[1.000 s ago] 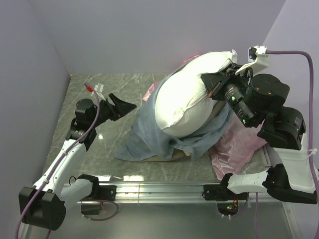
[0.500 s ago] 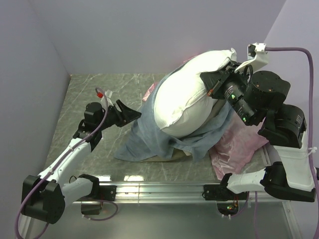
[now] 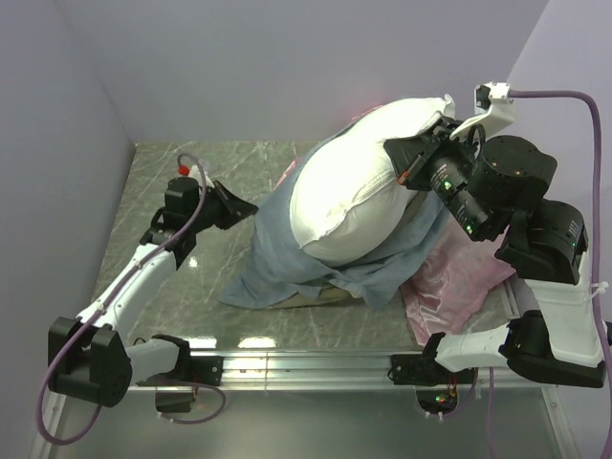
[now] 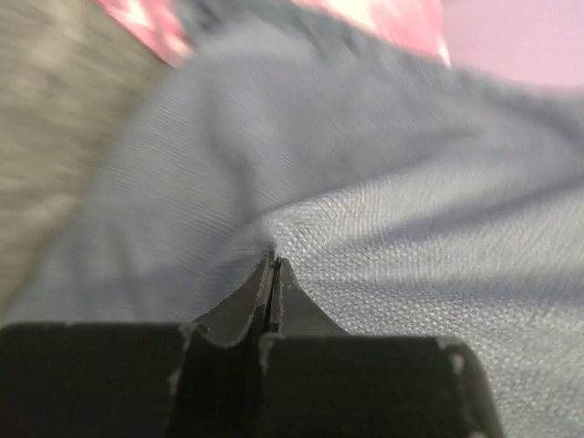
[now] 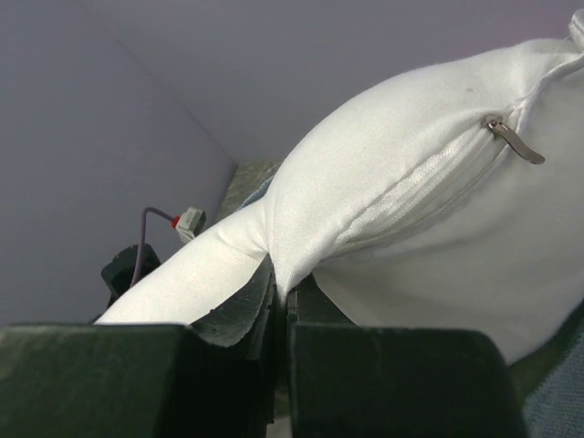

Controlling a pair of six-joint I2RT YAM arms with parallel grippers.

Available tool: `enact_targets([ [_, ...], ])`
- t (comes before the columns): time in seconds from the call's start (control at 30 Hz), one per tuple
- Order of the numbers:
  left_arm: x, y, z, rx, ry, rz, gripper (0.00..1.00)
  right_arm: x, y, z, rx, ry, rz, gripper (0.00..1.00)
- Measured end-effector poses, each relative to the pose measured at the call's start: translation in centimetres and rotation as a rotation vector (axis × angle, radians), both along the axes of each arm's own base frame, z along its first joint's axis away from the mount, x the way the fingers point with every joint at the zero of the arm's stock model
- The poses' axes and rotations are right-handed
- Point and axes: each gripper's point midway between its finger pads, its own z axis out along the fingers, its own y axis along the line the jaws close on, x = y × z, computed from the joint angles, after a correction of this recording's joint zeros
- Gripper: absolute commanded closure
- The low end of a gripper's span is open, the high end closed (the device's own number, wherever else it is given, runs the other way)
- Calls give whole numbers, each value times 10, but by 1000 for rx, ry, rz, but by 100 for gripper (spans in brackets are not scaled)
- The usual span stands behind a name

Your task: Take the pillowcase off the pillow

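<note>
From above, a shiny pink rose-patterned satin cover [image 3: 451, 283] lies below the right gripper [image 3: 392, 151] on the grey marble table [image 3: 249, 158]. That gripper holds the plump white pillow [image 3: 349, 201] up, and the grey-blue cloth pillowcase [image 3: 277, 258] sags beneath it. The left gripper [image 3: 252, 211] touches the cloth's left edge.

Left wrist: jaws closed, pinching a pucker of pillowcase, pink satin beyond.

Right wrist: jaws clamped on the pillow's edge seam.

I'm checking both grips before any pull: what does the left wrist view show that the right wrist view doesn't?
Only left wrist: the left gripper shut on a pucker of the grey-blue pillowcase, with the pink cover behind. Only right wrist: the right gripper pinching the white pillow at its edge, its zipper pull, and the wall. Both: shut jaws gripping cloth.
</note>
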Motion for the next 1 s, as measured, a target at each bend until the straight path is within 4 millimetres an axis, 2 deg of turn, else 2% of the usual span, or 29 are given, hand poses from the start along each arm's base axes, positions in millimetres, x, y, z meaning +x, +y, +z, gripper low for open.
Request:
enact_targets([
  [0.17, 34, 62, -14, 86, 73, 241, 100, -3, 0, -1, -2, 6, 12, 100],
  [0.27, 42, 94, -17, 126, 103, 357, 100, -6, 0, -1, -2, 7, 30, 100],
  [0.4, 49, 124, -12, 158, 109, 465, 100, -13, -4, 2, 8, 0, 54, 100],
  [0.57, 60, 144, -8, 201, 120, 557, 100, -23, -16, 4, 22, -18, 68, 100],
  [0.63, 60, 160, -10, 198, 135, 601, 100, -26, -19, -3, 12, -15, 69, 100],
  [0.7, 58, 185, -11, 184, 156, 668, 100, -29, -23, -16, -12, 0, 71, 100],
  [0.77, 54, 211, -14, 181, 185, 737, 100, -29, -23, -28, -36, 16, 74, 100],
  [0.83, 51, 225, -19, 192, 216, 779, 100, -28, -19, -35, -51, 26, 78, 100],
  [0.9, 51, 254, -28, 237, 242, 873, 100, -25, -21, -35, -59, 22, 61, 100],
  [1.0, 44, 295, -46, 282, 299, 1001, 100, -29, -43, -20, -21, -29, 4, 100],
])
